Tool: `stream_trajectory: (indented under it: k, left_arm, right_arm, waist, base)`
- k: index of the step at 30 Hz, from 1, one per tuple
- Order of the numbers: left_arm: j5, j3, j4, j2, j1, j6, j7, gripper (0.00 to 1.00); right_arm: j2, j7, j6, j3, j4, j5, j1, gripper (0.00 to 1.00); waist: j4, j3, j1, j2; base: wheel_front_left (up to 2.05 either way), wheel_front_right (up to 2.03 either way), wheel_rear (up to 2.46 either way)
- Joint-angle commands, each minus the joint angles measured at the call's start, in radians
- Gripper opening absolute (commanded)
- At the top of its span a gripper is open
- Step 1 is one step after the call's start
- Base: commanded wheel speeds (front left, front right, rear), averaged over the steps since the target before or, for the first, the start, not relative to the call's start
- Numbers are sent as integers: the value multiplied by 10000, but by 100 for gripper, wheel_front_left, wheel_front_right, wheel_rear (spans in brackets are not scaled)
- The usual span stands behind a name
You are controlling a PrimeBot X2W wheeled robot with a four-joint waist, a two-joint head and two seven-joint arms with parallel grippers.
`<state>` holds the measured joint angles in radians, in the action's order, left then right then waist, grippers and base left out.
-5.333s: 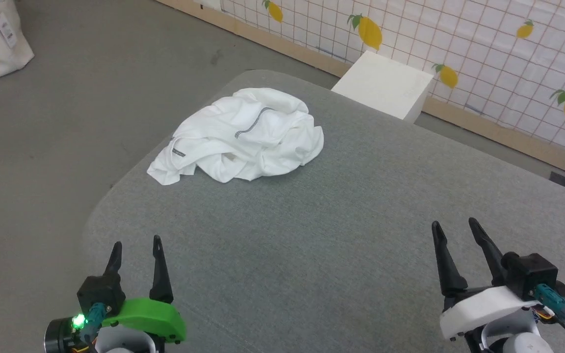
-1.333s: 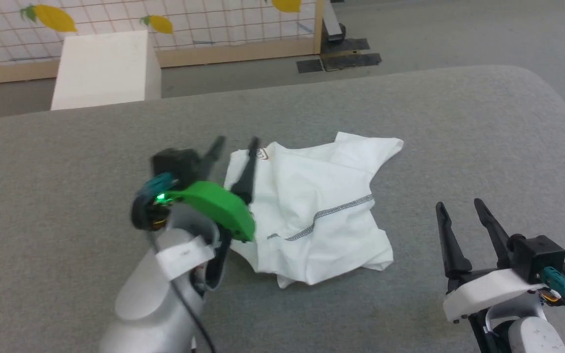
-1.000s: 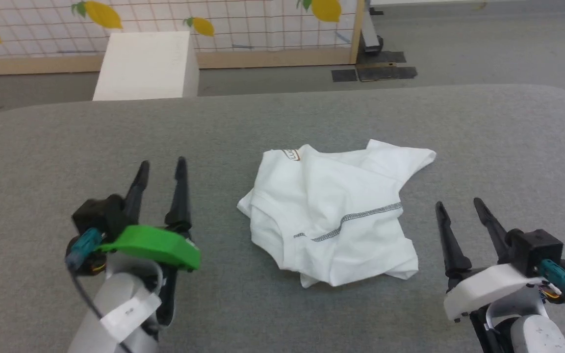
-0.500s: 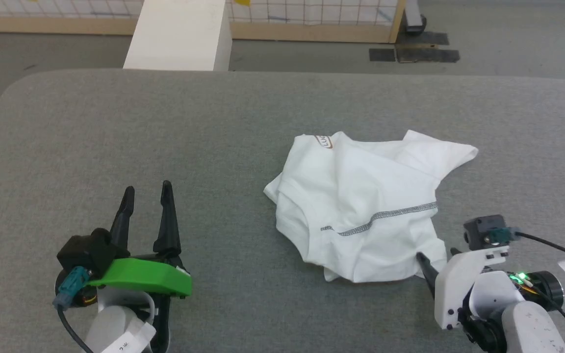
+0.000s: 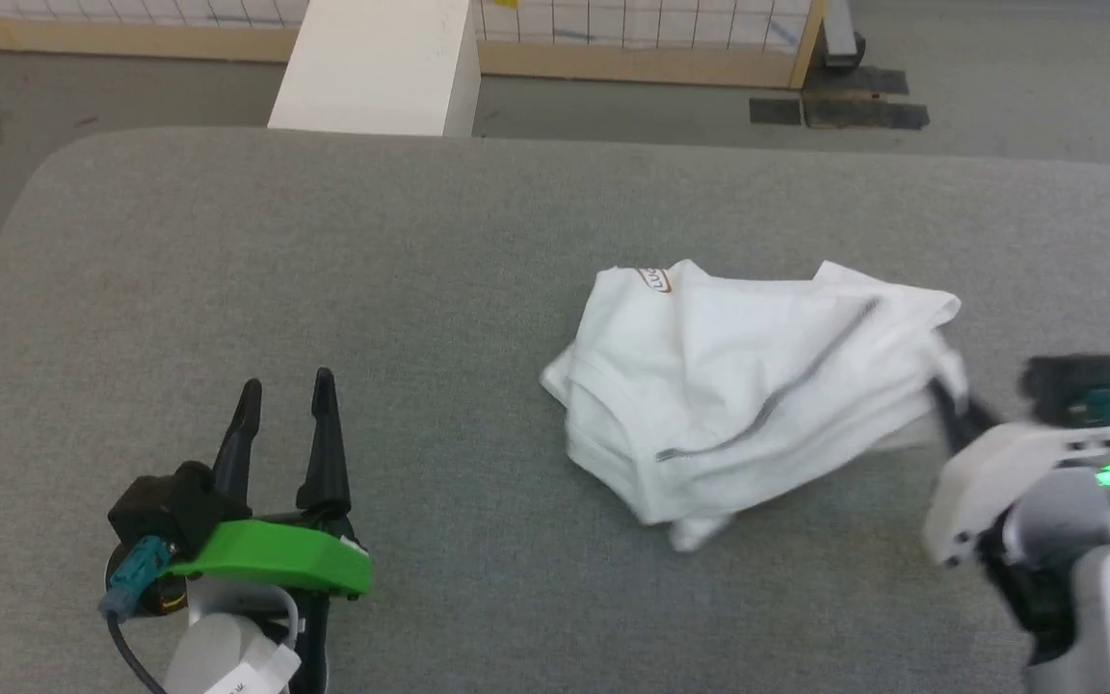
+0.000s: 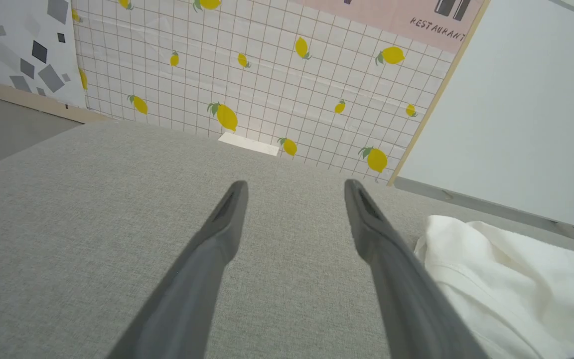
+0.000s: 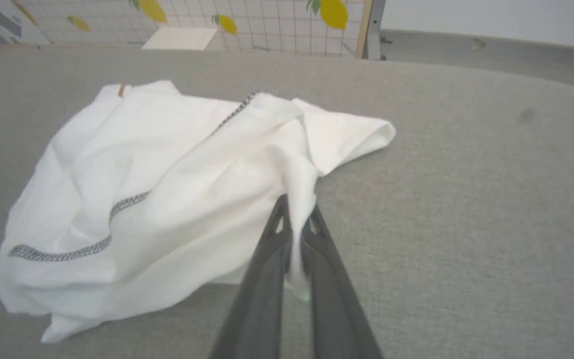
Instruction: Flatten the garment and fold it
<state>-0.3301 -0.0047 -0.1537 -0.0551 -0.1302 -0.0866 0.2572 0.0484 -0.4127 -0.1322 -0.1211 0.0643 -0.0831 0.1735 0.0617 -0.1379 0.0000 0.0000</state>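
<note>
**Right pincer pinching the shirt's edge**

My right pincer (image 7: 295, 215) is clamped tight on a fold at the right-hand edge of the plain white thin-fabric garment with dark grey zigzag stitching (image 5: 738, 405). The cloth is drawn toward that grip. The garment lies crumpled on the grey fabric-covered table (image 5: 324, 251), right of centre. My left pincer (image 5: 285, 390) hovers wide and holds nothing, well apart from the garment. A white rectangular box (image 5: 377, 67) stands beyond the table's far edge.
</note>
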Motion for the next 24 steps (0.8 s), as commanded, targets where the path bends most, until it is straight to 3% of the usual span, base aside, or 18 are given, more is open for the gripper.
stream_trajectory:
  k: [1,7,12,13,14,15,20,24]
  left_arm:
    - [107,47,4,43,208,-46,45,100]
    - [50,-118,36,46,479,9,45,100]
    - [11,-271,22,47,528,51,45,100]
    - [10,-295,19,47,521,54,45,100]
    - [14,-309,7,48,508,49,45,100]
    - [22,-316,-10,48,488,40,45,100]
    - [55,-285,-47,48,416,6,45,100]
    - [59,-311,-97,48,363,-17,45,100]
  right_arm:
    - [18,237,15,-340,-367,112,174,0]
    - [18,168,15,-2727,-1658,706,-365,0]
    - [18,-884,15,-4307,-1011,669,-1216,0]
    - [18,-1088,15,-4344,-796,611,-1401,9]
    - [18,-1204,15,-4317,-675,531,-1525,51]
    - [18,-1206,15,-4249,-553,387,-1615,100]
    - [18,426,15,-3944,-508,-317,-1462,100]
    - [18,1609,15,-2470,-826,-614,-1500,100]
  waist:
    - [-71,227,0,0]
    - [-135,516,0,0]
    - [-162,521,0,0]
    - [-176,501,0,0]
    - [-188,484,0,0]
    - [-202,460,0,0]
    - [-281,411,0,0]
    - [-290,440,0,0]
  base:
    - [0,0,0]
    - [0,0,0]
    - [0,0,0]
    - [0,0,0]
    - [0,0,0]
    - [0,0,0]
    - [0,0,0]
    - [0,0,0]
